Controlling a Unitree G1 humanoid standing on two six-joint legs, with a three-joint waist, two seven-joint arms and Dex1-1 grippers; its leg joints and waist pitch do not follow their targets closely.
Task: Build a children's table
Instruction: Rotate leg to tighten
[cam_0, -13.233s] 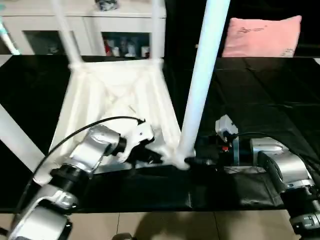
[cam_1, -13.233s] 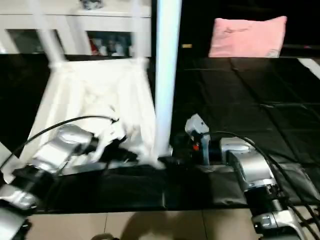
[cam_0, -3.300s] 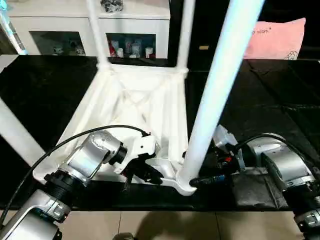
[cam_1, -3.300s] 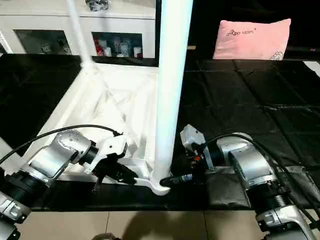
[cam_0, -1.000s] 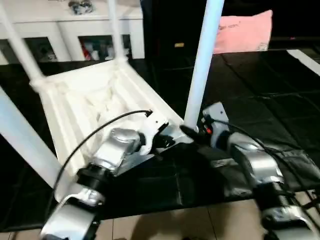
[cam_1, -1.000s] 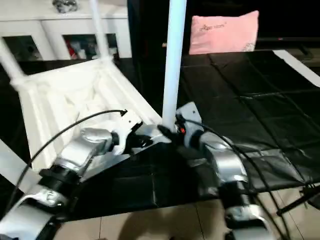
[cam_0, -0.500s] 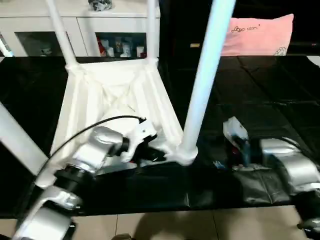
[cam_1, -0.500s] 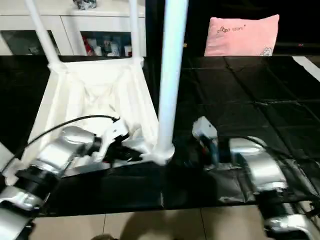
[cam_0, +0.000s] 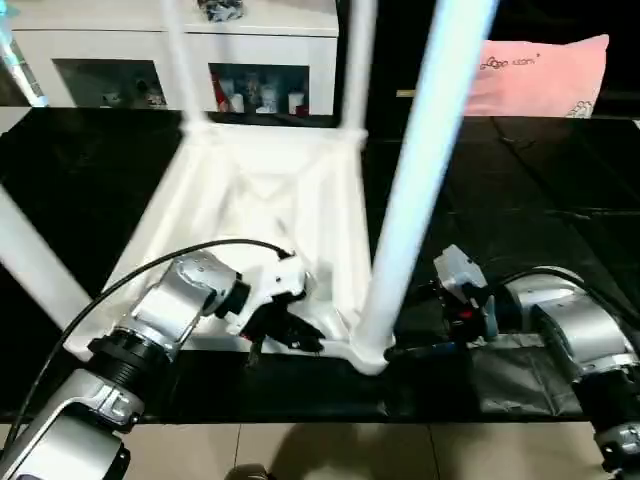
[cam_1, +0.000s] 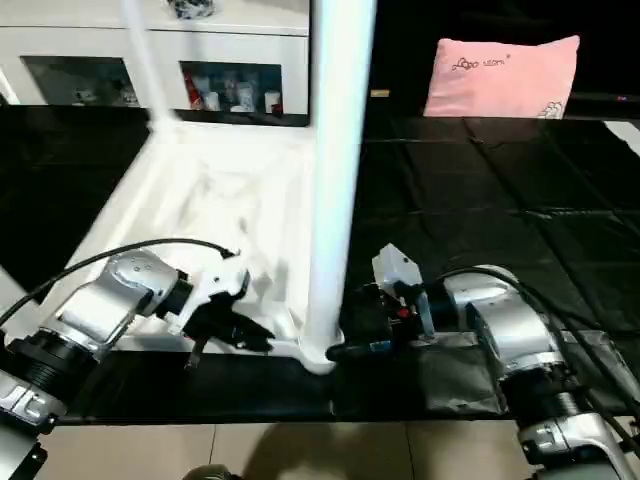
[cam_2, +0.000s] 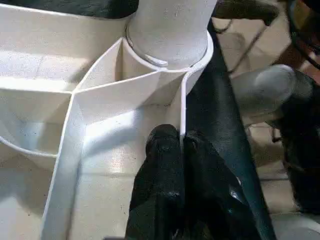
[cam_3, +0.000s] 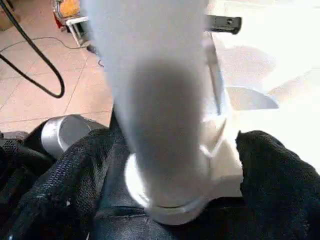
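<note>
**Table upside down, leg in its socket**

Head views: on a black-covered surface (cam_0: 560, 230), the white ribbed plastic tabletop (cam_0: 270, 210) lies centre-left, inverted.

Left wrist: left gripper (cam_2: 180, 145) pinches the tabletop's rim.

Right wrist: right gripper (cam_3: 170, 150), spread wide, flanks a white tapered leg (cam_3: 160, 100).

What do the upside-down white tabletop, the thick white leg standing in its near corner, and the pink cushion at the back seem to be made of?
Tabletop: looks like moulded white plastic, judging by thin ribs and walls with a slight sheen. Leg: apparently the same smooth, matte white plastic; whether it is hollow cannot be seen. Cushion: soft pink fabric, probably stuffed, given its rounded edges and printed writing.
</note>
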